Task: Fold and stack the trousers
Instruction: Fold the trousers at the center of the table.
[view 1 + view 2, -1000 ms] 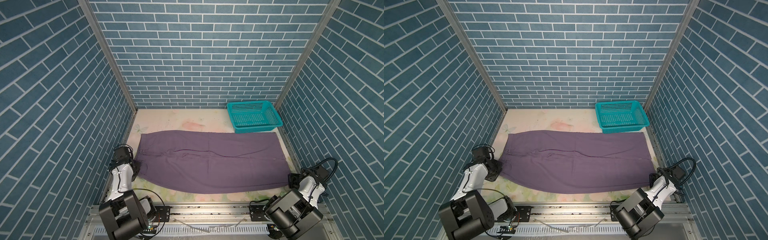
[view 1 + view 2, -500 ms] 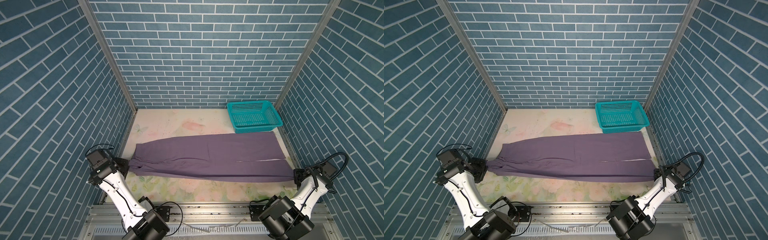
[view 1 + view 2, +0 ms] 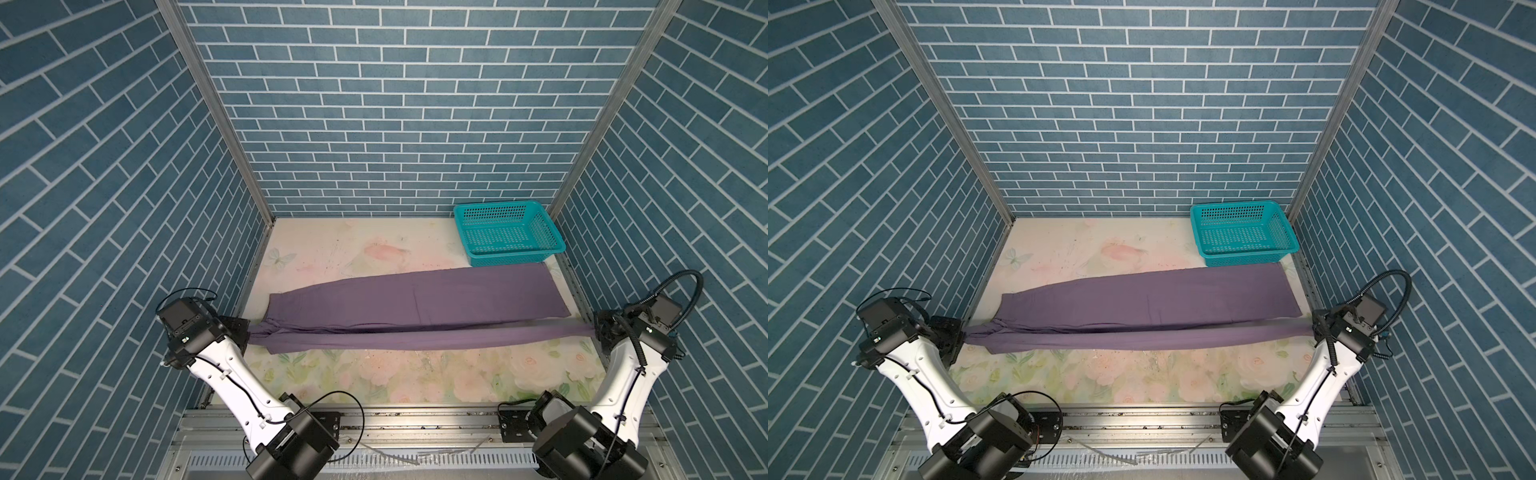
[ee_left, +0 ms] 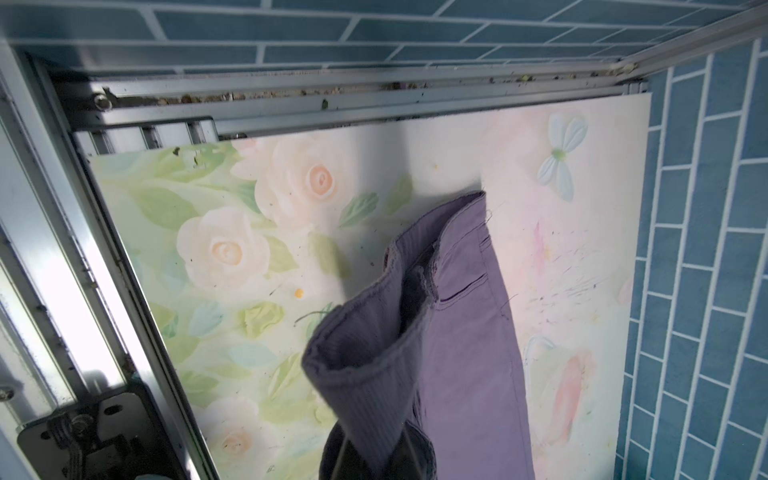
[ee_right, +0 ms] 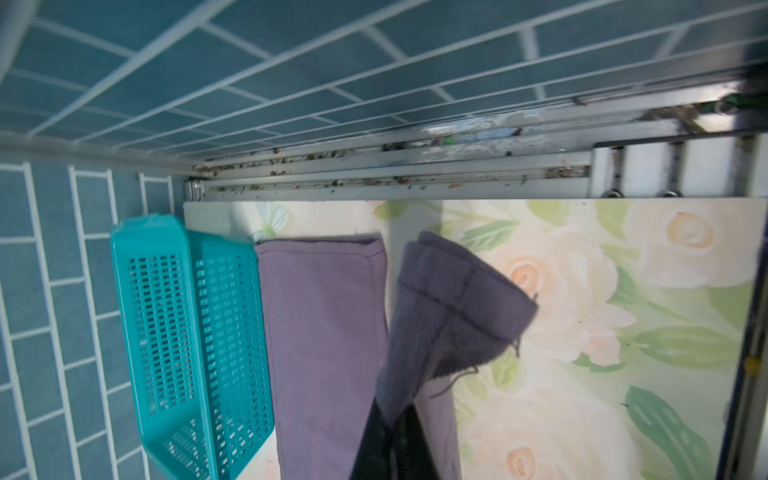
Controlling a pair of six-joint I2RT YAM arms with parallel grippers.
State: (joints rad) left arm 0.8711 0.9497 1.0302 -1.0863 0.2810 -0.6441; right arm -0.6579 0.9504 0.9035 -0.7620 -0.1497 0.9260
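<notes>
— So where are the trousers (image 3: 415, 299)?
— Stretched across the flowered table (image 3: 415, 378): the far half lies flat, and the near edge is lifted, taut between the arms.
— Who holds it?
— The left gripper (image 3: 246, 331) is clamped on the waistband end, and the right gripper (image 3: 597, 328) is pinched on the hem end.
— And the teal basket (image 3: 507, 232)?
— It sits in the far right corner, just beside the cloth.

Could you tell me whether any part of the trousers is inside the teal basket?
No, in a top view the trousers stretch across the table beside the basket, and no cloth crosses its rim.
</notes>
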